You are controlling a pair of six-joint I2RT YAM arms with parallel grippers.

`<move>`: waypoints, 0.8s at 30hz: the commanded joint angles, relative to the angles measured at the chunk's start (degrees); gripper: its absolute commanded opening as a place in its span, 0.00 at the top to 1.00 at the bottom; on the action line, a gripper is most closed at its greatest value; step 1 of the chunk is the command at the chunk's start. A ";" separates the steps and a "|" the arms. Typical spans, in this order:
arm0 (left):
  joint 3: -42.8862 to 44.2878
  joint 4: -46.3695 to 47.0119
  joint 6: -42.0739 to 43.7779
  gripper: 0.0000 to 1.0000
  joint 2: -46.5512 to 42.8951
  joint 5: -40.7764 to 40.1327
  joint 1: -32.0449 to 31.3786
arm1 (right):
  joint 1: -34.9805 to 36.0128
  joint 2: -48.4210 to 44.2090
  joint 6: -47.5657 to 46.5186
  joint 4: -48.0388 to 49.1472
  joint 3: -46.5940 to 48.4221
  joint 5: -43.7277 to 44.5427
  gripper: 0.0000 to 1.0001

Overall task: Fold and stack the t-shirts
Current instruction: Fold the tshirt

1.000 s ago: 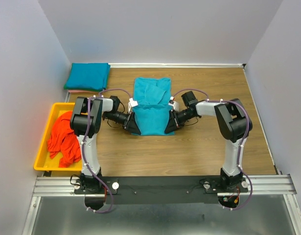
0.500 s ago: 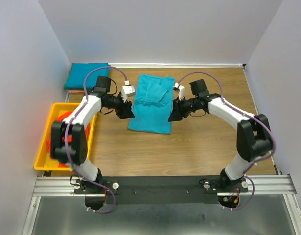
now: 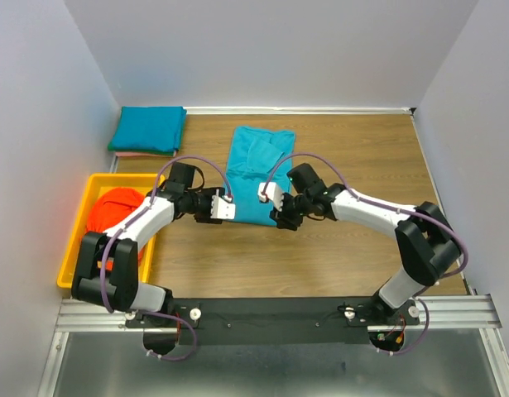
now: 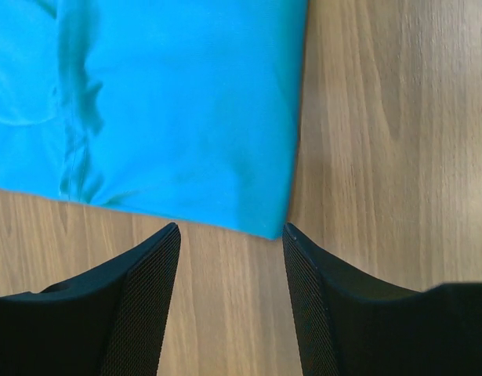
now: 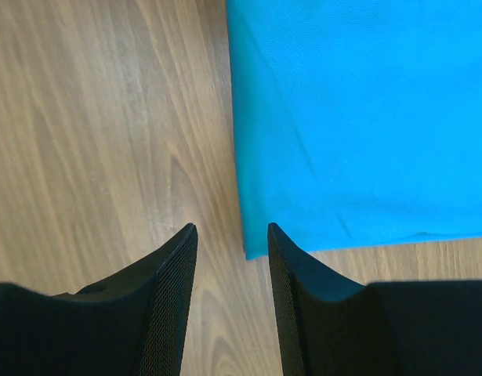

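Observation:
A teal-blue t-shirt (image 3: 258,161) lies spread lengthwise on the wooden table; it also shows in the left wrist view (image 4: 170,102) and the right wrist view (image 5: 358,117). My left gripper (image 3: 236,212) (image 4: 231,231) is open and empty, low at the shirt's near-left corner, the corner tip just ahead between its fingers. My right gripper (image 3: 275,217) (image 5: 231,229) is open and empty at the near-right corner, the cloth's edge beside its right finger. A folded teal t-shirt (image 3: 148,128) lies at the back left. Orange-red t-shirts (image 3: 112,213) lie in the tray.
The yellow plastic tray (image 3: 72,263) stands at the left edge, next to the left arm. White walls close the table at the back and both sides. Bare wood (image 3: 378,157) lies to the right of the shirt and in front of it.
Both grippers have risen a little by the shirt's near corners. The spread shirt has stayed in place over the last half second.

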 commanded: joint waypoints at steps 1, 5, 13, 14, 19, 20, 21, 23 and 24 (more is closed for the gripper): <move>-0.89 3.36 8.80 0.38 1.90 -2.80 -1.64 | 2.38 2.58 -3.01 6.14 -2.31 6.36 0.51; -0.63 3.19 9.86 0.40 4.88 -5.09 -3.57 | 3.62 4.34 -3.09 7.90 -3.46 7.50 0.52; 1.92 -3.05 15.48 0.40 8.58 -6.67 -4.19 | 3.80 6.98 -4.85 10.90 -6.80 11.37 0.53; 2.36 -3.75 16.70 0.40 9.72 -7.64 -4.28 | 3.88 7.24 -4.85 10.98 -6.98 11.46 0.52; 5.34 -6.65 17.33 0.42 13.76 -9.66 -4.45 | 3.80 7.77 -4.94 10.90 -7.68 11.99 0.62; 5.96 -7.09 17.33 0.43 14.38 -9.93 -4.54 | 3.80 7.69 -4.94 10.90 -7.94 12.08 0.64; 6.57 -7.45 17.24 0.43 15.78 -10.10 -4.72 | 3.80 7.51 -5.03 10.90 -8.12 12.08 0.67; 8.25 -8.32 17.07 0.48 17.02 -10.54 -4.81 | 3.80 7.16 -5.03 10.55 -8.82 12.34 0.73; 8.86 -9.37 17.33 0.53 18.24 -10.63 -4.81 | 3.80 6.81 -4.94 10.37 -8.91 12.51 0.76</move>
